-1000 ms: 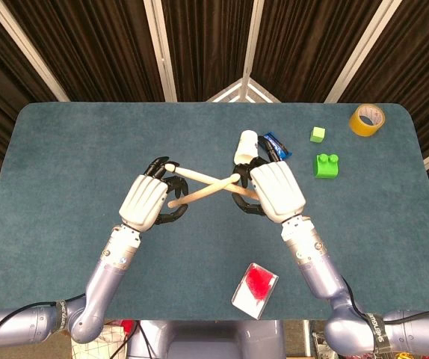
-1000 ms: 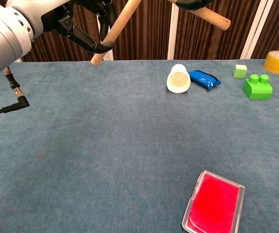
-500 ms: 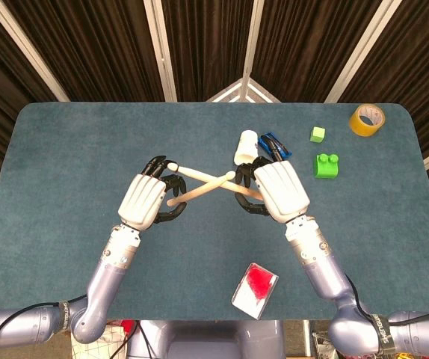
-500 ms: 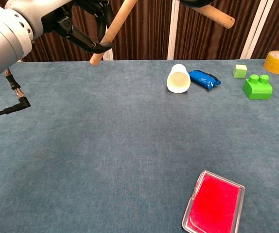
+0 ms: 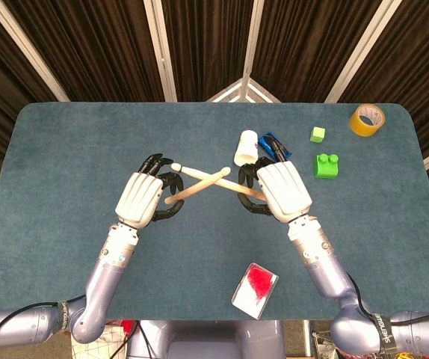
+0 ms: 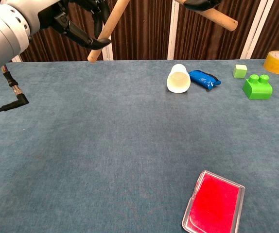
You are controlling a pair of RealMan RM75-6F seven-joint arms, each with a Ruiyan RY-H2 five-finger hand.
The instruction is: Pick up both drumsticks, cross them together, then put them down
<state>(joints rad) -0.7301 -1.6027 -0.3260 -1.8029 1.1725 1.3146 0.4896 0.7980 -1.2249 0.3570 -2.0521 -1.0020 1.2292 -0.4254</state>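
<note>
Both hands held the round wooden drumsticks up.

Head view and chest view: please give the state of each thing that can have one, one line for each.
Left robot hand: grips a drumstick, raised above the table.
Right robot hand: grips the other drumstick, raised.
Drumsticks: crossed in the air.
White cup: lying on its side, mouth toward the chest camera.
Blue packet: lying beside the cup.
Tape roll: lying flat.
Red case: closed, flat.
</note>
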